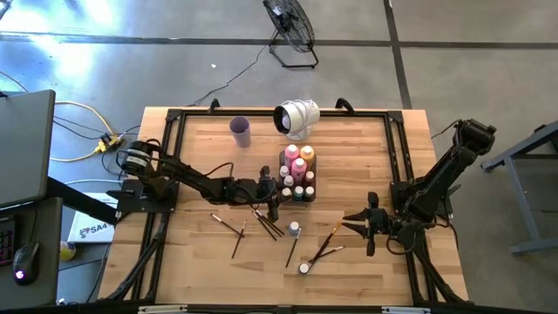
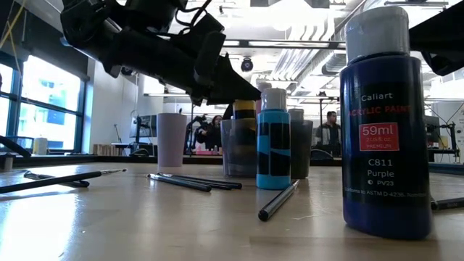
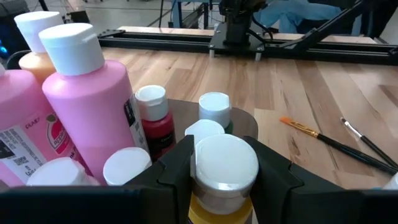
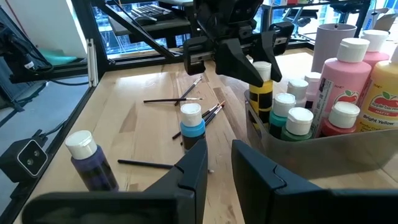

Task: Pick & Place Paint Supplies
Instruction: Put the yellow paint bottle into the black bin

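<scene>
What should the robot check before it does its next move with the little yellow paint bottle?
1. Left gripper closed around the yellow bottle just under its white cap: ok.
2. Bottle upright in the grip: ok.
3. Bottle over the clear tray at the corner where it is held: ok.
4. Free spot in the tray below it, among the other small bottles: cannot tell.
5. Right gripper out of the way, hanging empty near the table's right side: ok.
6. Blue bottle and purple bottle waiting upright on the table: ok.
</scene>
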Action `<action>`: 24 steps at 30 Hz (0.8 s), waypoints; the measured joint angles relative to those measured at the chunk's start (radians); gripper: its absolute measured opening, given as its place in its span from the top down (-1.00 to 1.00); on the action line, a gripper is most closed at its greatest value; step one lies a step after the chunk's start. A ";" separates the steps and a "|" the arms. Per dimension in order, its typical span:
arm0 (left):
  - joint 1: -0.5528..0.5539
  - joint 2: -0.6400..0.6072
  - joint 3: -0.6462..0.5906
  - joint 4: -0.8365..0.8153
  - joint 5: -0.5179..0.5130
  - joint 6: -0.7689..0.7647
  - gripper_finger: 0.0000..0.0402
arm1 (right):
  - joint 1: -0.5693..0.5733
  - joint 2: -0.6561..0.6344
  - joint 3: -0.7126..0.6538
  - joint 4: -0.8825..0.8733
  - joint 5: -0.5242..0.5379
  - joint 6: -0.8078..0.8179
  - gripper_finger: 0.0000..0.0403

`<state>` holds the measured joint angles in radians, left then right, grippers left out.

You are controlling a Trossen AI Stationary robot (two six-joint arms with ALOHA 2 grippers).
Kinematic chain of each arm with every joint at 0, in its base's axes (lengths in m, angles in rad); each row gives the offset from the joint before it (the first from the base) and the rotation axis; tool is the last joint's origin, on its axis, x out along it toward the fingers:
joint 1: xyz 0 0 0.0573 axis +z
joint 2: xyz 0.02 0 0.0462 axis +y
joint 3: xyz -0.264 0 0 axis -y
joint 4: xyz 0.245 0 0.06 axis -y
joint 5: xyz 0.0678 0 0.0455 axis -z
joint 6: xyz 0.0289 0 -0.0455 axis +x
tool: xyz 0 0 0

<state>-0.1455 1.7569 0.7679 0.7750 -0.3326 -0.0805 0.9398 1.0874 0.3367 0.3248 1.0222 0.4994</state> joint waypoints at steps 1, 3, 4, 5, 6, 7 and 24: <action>0.000 0.000 0.000 0.000 0.000 -0.001 0.41 | 0.000 0.000 0.000 0.000 -0.001 0.001 0.68; 0.000 0.000 0.000 0.000 0.000 -0.002 0.41 | 0.000 0.000 0.000 0.000 -0.002 0.002 0.68; 0.000 0.000 0.000 -0.002 0.000 -0.002 0.41 | 0.000 0.000 0.000 -0.001 -0.003 0.002 0.68; 0.000 0.000 0.000 -0.005 0.000 -0.002 0.41 | 0.000 0.000 0.000 -0.001 -0.003 0.002 0.68; 0.000 0.000 0.000 -0.007 0.000 -0.002 0.41 | 0.000 0.000 0.000 -0.002 -0.003 0.002 0.68; 0.000 0.000 0.000 -0.007 0.000 -0.002 0.41 | 0.000 0.000 0.000 -0.002 -0.003 0.002 0.68; 0.002 0.000 0.000 -0.038 0.016 -0.055 0.28 | 0.000 0.000 0.000 -0.001 -0.004 0.005 0.68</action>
<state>-0.1440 1.7569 0.7681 0.7366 -0.3166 -0.1360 0.9398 1.0874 0.3367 0.3235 1.0180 0.5045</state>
